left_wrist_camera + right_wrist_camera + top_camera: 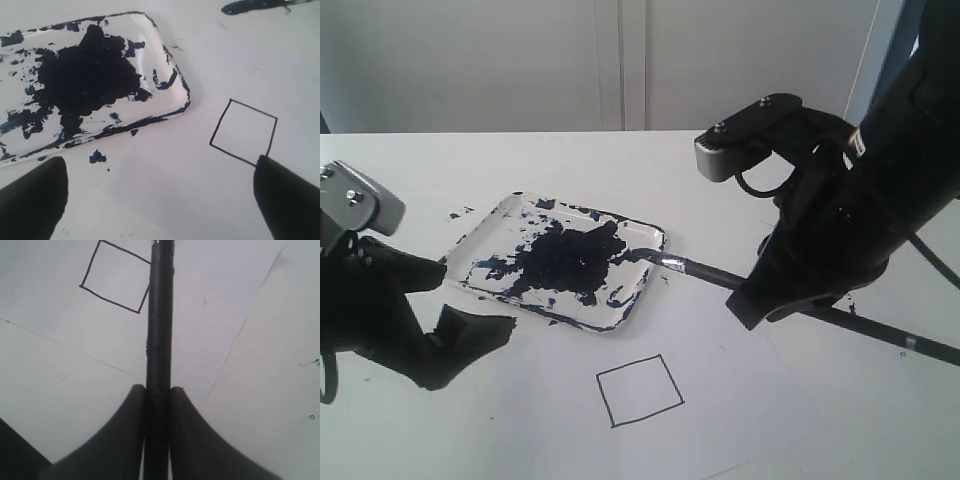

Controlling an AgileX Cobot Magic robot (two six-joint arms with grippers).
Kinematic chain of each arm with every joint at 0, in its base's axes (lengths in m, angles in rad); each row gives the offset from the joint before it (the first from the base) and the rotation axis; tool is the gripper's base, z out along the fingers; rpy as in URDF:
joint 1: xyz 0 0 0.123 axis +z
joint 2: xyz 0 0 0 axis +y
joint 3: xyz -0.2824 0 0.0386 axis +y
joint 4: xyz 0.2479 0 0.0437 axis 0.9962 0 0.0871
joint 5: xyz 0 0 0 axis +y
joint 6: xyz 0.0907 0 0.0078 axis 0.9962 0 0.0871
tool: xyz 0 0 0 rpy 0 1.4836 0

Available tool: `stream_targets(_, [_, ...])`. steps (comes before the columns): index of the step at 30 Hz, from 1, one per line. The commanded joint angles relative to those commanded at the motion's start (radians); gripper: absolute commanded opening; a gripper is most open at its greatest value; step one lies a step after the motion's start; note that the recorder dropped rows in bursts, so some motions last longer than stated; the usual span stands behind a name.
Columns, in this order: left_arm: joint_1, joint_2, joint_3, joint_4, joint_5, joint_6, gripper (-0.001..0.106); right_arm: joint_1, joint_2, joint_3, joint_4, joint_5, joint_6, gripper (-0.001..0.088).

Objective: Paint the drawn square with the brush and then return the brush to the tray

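The tray [490, 225], smeared with blue-black paint, lies left of centre; it also fills the left wrist view as tray [165, 57]. The brush [700, 269] runs from the tray's right rim out to the right, its tip held clear of the paint. My right gripper [752, 300] is shut on the brush handle [159, 330], both pads pressed against it. The drawn square [640, 389] is blank white, in front of the tray; it shows as the square [244, 131] and square [116, 277]. My left gripper [470, 345] hovers open in front of the tray, holding nothing.
The brush handle's far end [920, 346] reaches the table's right side behind my right arm. Paint specks [97, 157] dot the white table beside the tray. Paper sheet edges [240, 330] cross the surface under the right gripper.
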Motion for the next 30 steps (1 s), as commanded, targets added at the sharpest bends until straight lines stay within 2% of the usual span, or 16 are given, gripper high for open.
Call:
stream_targets(5, [-0.096, 0.090, 0.000, 0.000, 0.141, 0.013, 0.101, 0.000, 0.000, 0.000, 0.002, 0.023, 0.000, 0.0000])
stream_targets(10, [-0.137, 0.166, -0.006, 0.000, 0.245, 0.035, 0.101, 0.000, 0.000, 0.000, 0.015, 0.021, 0.000, 0.0000])
stream_targets(15, [-0.137, 0.236, -0.056, 0.000, 0.216, 0.036, 0.101, 0.000, 0.003, 0.000, 0.042, 0.021, 0.000, 0.0000])
stream_targets(21, [-0.139, 0.320, -0.121, 0.000, 0.110, 0.065, 0.101, 0.023, 0.057, 0.000, 0.062, 0.050, 0.000, 0.0000])
stream_targets(26, [-0.177, 0.383, -0.128, 0.000, 0.168, 0.081, 0.101, 0.036, 0.118, 0.000, 0.050, 0.048, 0.000, 0.0000])
stream_targets(30, [-0.215, 0.425, -0.128, 0.000, 0.264, 0.083, 0.101, 0.036, 0.156, 0.000, 0.050, 0.055, 0.000, 0.0000])
